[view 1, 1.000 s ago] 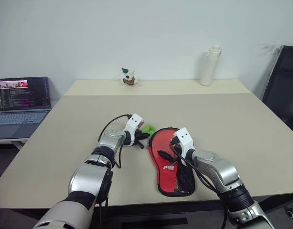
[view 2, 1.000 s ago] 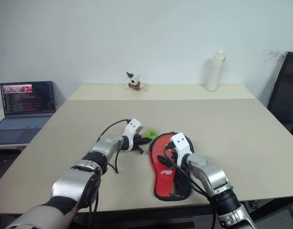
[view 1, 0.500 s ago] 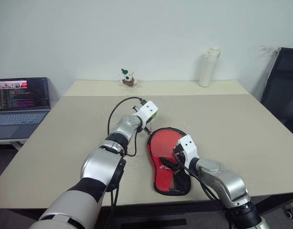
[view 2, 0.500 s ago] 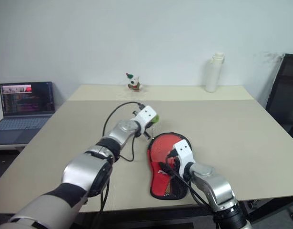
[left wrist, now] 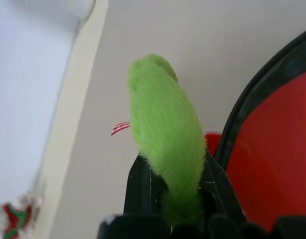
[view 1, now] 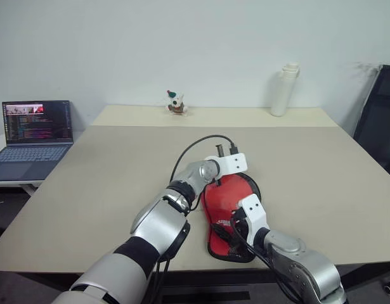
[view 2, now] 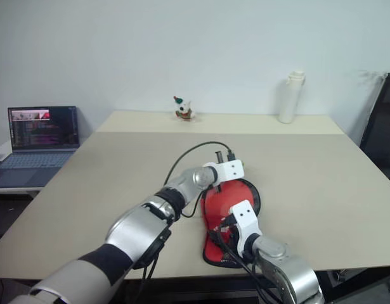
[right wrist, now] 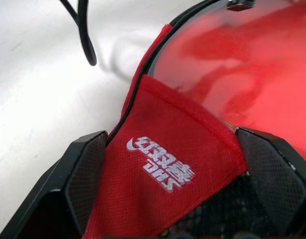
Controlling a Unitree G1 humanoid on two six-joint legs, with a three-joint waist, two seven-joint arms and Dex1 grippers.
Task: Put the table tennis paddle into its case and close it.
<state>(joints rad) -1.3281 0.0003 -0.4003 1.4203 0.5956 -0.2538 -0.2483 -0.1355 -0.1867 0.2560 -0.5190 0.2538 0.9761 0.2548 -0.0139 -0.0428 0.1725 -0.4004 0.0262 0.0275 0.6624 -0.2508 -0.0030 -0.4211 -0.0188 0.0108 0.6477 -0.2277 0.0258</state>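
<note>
L hand fingers mostly buried behind the fuzzy green thing they pinch; what that green thing is can't be told; its lower end is lost betw. the fingers; a small red-white striped bit beside it is too small to ID. Case cut off by the R wrist pic's edges; paddle face blurred w/ glare, handle hidden under the red flap. In head views, R hand covers the case's narrow end; L hand's white housing hides its fingers. Figurine at far counter edge too small to make out; laptop cut by pic's left edge; its screen text unreadable; chair cut by right edge.
</note>
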